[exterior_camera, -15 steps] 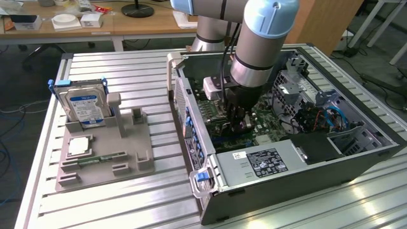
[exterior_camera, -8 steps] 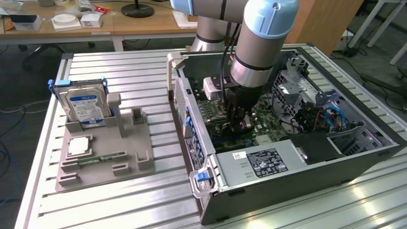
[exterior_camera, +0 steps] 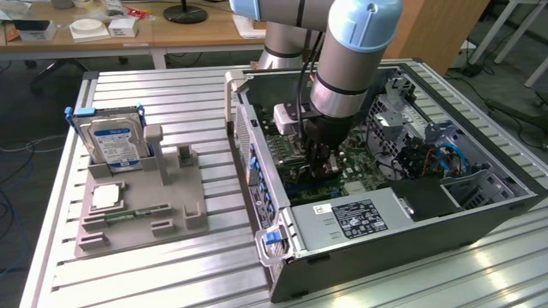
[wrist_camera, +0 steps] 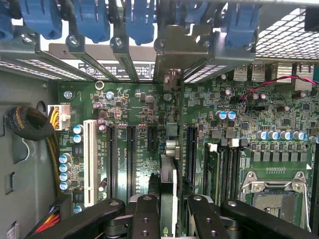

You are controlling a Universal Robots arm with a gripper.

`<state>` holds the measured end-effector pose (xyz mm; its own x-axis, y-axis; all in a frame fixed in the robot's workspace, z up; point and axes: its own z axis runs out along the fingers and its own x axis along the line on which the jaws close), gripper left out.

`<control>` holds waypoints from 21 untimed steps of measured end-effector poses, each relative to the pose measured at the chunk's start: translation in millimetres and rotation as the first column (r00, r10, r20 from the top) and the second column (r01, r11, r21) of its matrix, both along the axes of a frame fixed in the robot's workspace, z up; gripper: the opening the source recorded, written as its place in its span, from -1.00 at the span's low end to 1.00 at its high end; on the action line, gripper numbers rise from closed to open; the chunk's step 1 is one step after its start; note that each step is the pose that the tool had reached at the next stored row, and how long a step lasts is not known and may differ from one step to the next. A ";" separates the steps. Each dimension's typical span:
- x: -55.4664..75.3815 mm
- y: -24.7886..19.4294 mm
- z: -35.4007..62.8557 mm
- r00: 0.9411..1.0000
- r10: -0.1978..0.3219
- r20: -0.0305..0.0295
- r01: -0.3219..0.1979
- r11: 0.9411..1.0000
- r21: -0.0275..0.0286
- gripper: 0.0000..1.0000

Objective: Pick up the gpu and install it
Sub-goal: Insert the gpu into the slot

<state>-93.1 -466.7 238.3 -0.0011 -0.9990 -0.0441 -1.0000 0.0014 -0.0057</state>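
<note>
While the card (wrist_camera: 168, 164) stands on edge over the green board (wrist_camera: 134, 149) inside the computer case (exterior_camera: 411, 237), the gripper (wrist_camera: 169, 209) pinches it between 2 black fingers (wrist_camera: 147, 211). Outside the case, a hard drive (exterior_camera: 114, 142) stands upright in a grey holder (exterior_camera: 163, 212) on the table (exterior_camera: 171, 276).

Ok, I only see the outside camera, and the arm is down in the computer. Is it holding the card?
Observer: Yes. On the wrist camera the gripper is shut on the card, which stands edge-on between its fingers.
Operator: Where is the card?
Observer: It stands upright over the green board, among the long black slots.
Operator: And its metal end?
Observer: The metal end sits against the back row of the case, by the blue clips.
</note>
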 end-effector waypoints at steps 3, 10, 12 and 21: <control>2.3 0.1 -0.1 1.000 0.000 0.000 0.000 1.000 0.000 -0.47; 5.5 0.0 0.0 1.000 0.000 0.000 0.000 1.000 0.000 -0.47; 5.6 0.0 0.0 1.000 0.000 0.000 0.000 1.000 0.000 -0.47; 2.7 0.0 -0.7 1.000 0.000 0.000 0.000 1.000 0.000 -0.47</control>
